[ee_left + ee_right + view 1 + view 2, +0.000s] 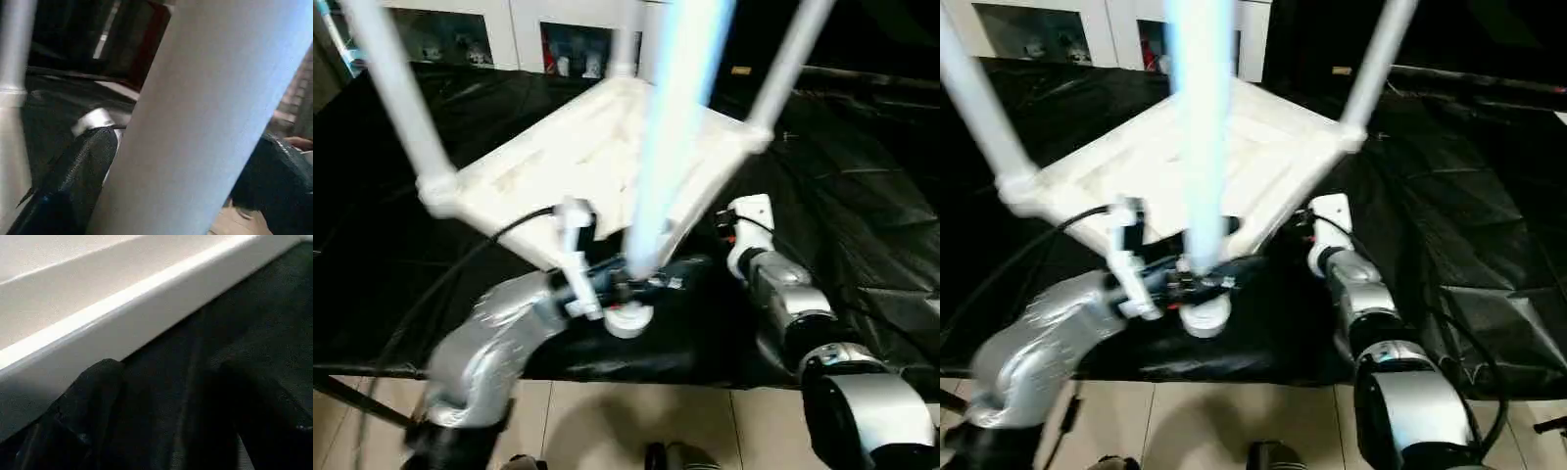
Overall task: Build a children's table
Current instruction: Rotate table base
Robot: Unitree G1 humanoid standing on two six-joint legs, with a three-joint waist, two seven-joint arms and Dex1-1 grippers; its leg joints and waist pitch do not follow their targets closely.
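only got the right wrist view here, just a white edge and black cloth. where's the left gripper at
Observer: The left gripper is closed around a white leg near its lower end, at the near corner of the upside-down table top.
Operator: other legs in yet
Observer: Three more legs stand up from the top's corners; one is at the left corner.
Operator: and where's my right gripper relative to all that
Observer: The right gripper sits open beside the top's near right edge, over the black cloth, holding nothing.
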